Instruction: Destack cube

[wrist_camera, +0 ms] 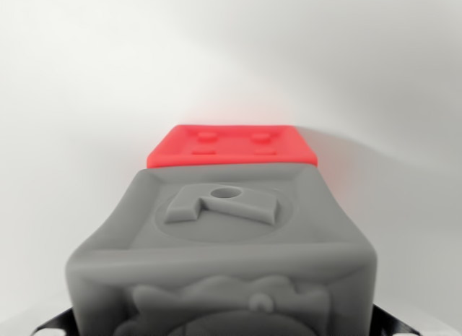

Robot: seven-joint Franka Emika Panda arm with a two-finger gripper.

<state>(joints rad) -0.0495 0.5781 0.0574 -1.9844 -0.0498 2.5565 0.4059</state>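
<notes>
The grey cube fills the lower middle of the wrist view, very close to the camera, with raised relief on its top and front faces. Beyond it a red cube lies on the white tabletop — whether the two touch is unclear. The grey cube looks stiff, light and matte, so flat side faces should suit a pinch. Only dark slivers show at the lower corners — the jaws' state cannot be told.

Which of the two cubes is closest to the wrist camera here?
The grey cube: it fills the lower frame, with a raised emblem on its top face. The red cube shows only as a strip beyond its far edge.
</notes>
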